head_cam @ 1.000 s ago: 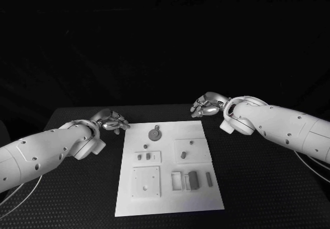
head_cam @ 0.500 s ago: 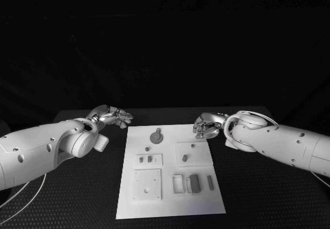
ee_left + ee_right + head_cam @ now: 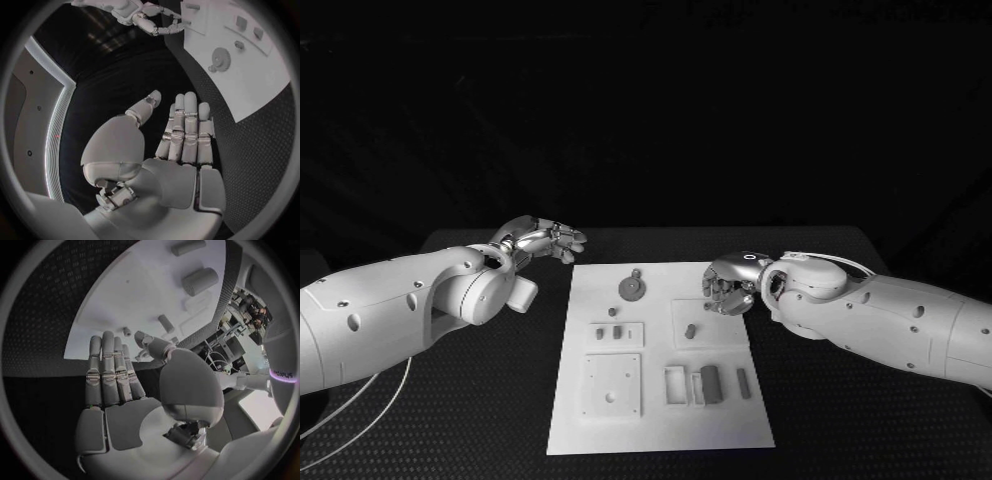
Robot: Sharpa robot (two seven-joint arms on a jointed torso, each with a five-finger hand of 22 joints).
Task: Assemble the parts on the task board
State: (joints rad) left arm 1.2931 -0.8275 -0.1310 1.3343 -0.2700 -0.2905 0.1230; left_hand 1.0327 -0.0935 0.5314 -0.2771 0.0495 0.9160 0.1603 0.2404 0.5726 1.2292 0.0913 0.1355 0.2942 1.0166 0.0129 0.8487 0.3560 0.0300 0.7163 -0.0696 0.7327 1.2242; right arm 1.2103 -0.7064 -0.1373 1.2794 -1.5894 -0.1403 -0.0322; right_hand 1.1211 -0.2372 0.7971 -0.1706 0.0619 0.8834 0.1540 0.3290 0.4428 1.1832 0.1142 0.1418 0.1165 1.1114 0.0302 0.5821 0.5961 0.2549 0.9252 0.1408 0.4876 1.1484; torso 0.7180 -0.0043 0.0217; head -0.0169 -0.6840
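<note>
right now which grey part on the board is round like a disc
The round disc part at the far end of the task board, midway between the two hands. The other grey parts are small pegs or straight bars; this alone is circular.

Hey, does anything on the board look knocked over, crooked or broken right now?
Nothing stands out. The board lies flat on the table, and the parts, like the round one, sit in place. Both the left hand and right hand hold nothing.

The tabletop (image 3: 473, 400) is black with a fine dotted weave. On it lies a plain white task board (image 3: 661, 420) carrying small grey parts (image 3: 708, 380). Both arms are white; the left hand (image 3: 545, 241) and right hand (image 3: 728, 281) are silver.
</note>
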